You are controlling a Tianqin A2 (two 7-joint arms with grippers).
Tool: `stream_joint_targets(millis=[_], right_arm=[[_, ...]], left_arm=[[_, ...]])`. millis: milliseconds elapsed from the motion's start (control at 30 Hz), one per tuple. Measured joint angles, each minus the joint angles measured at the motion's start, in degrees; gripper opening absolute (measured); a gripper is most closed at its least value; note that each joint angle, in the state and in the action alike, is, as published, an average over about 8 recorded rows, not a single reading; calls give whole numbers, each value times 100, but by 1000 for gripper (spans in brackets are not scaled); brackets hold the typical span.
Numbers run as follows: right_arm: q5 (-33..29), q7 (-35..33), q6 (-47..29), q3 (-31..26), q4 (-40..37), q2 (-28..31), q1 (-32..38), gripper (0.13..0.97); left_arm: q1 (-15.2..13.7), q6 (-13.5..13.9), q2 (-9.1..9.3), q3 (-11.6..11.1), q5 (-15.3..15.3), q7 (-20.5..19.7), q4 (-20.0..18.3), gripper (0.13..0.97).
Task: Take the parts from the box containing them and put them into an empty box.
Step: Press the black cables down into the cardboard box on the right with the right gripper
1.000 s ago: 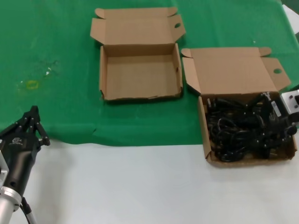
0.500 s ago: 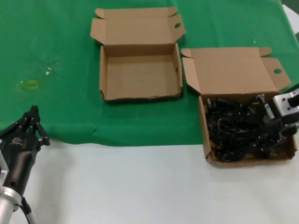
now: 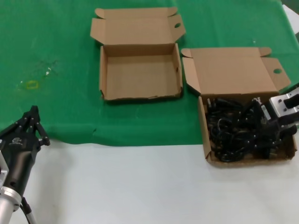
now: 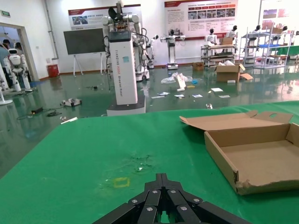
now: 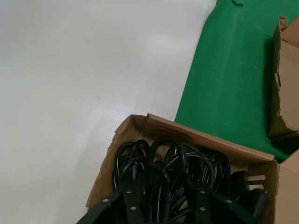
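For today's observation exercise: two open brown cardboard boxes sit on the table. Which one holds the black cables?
The brown cardboard box nearer the robot's right, with the tall plain lid, holds black cables; the right gripper is in it. The other brown box is empty.

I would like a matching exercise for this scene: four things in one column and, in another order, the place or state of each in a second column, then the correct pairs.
Things:
1. right claw
2. left claw
3. box with the tuck strip lid
4. black cables

Places or states:
A. nothing inside it
B. piled in the box with the tall plain lid
C. down among the cables
D. at the edge of the green cloth, far from both boxes

Pairs: 1-C, 2-D, 3-A, 4-B
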Motion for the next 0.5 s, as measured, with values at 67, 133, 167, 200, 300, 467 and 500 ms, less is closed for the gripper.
stream_joint_targets(millis=[67,133,167,200,300,467,500], right_arm=[[-8,-6,6,-8,-20,-12,5,410],[-13,-9,10,-14,-31,-20,5,410],[-14,-10,11,-16,-33,-23,4,391],[-16,-10,12,-19,-34,-25,3,373],[-19,-4,13,-24,-21,-25,-4,319],[-20,44,4,-20,65,-3,-11,256],[-19,62,0,-16,93,5,-9,247]], left_arm=[[0,0,0,0,0,0,0,144],[0,0,0,0,0,0,0,144],[0,0,0,0,0,0,0,144],[0,0,0,0,0,0,0,144],[0,0,0,0,0,0,0,144],[0,0,0,0,0,0,0,144],[0,0,0,0,0,0,0,144]])
